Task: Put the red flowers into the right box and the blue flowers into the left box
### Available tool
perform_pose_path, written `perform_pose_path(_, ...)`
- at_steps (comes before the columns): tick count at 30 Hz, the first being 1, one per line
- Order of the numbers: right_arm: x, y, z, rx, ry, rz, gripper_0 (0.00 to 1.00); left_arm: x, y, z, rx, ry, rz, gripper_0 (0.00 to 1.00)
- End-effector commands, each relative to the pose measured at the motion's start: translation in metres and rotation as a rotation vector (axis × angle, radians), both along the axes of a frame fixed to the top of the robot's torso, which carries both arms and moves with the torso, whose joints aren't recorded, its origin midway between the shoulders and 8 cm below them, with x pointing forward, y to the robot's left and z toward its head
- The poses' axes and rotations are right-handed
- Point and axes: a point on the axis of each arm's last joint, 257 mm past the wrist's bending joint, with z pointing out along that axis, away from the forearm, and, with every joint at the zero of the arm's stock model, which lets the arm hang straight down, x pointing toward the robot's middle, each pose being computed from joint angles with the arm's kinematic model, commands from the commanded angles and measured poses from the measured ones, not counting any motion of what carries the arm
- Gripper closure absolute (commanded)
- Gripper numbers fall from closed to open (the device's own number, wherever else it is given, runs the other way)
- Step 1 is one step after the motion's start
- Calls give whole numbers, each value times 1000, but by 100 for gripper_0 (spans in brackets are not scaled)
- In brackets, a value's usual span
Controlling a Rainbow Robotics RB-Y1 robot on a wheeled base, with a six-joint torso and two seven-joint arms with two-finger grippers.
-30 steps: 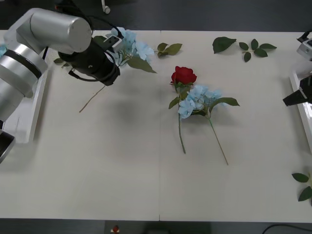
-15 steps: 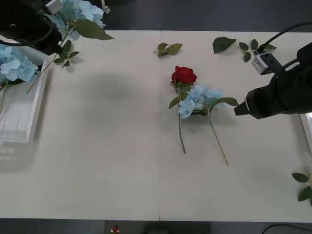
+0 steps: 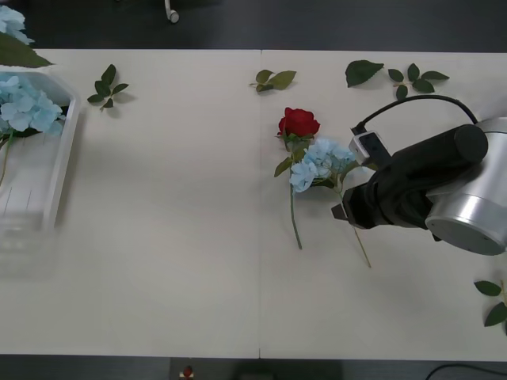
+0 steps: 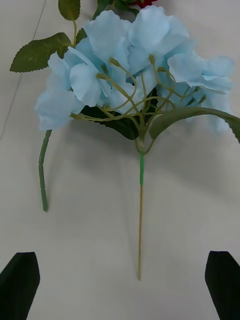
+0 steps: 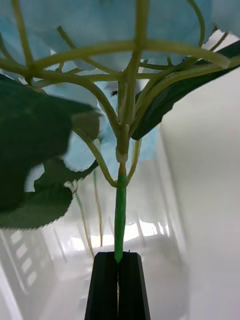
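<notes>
Pale-blue petals of a blue flower (image 3: 321,162) lie on the table (image 3: 174,237) at its middle, just below and touching a red rose (image 3: 299,123); their two stems run side by side toward the table's near edge. The right gripper (image 4: 120,282) hangs over the blue flower's stem end, just to the right of the bloom, its black fingers (image 4: 19,282) spread wide with the stem tip between them and nothing held. At the table's left edge stands the left box (image 3: 55,170), with a blue flower (image 3: 28,107) already lying in it. Above that box the left gripper (image 5: 118,285) is clamped tight on the green stem of another blue flower (image 5: 120,60), its bloom and dark leaves spreading over the white tray. Loose leaf sprigs (image 3: 392,77) lie along the table's far edge.
</notes>
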Motion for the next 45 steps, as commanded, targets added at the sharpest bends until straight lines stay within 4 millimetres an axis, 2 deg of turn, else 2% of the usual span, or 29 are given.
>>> perform_pose_path(1,23,11,10,66,-43,-30,4,-21,48,7,2,-18,180,100)
perform_pose_path(5,37,12,4,95,-55,-38,3,-27,68,-12,15,-14,264,100)
perform_pose_path(13,51,12,-17,115,-68,-18,3,-23,74,-52,39,5,368,100)
perform_pose_path(23,69,19,-43,135,-92,10,3,-10,98,-114,144,4,416,100)
perform_pose_path(30,83,20,-57,121,-109,52,4,-1,99,-131,163,-23,404,100)
perform_pose_path(31,85,19,-59,116,-110,56,3,0,99,-130,163,-26,403,86)
perform_pose_path(32,85,19,-60,113,-109,59,3,0,98,-130,159,-27,403,61)
perform_pose_path(33,86,19,-62,107,-107,63,3,0,98,-131,158,-26,404,20)
perform_pose_path(34,88,19,-64,102,-105,67,3,1,97,-130,156,-29,402,0)
perform_pose_path(39,90,22,-67,105,-97,65,6,3,97,-129,162,-34,392,0)
perform_pose_path(40,90,23,-69,104,-94,67,12,4,95,-127,164,-37,385,0)
perform_pose_path(44,90,23,-69,102,-95,71,48,7,95,-119,155,-55,382,0)
perform_pose_path(45,90,23,-69,102,-95,73,60,8,95,-115,150,-61,381,0)
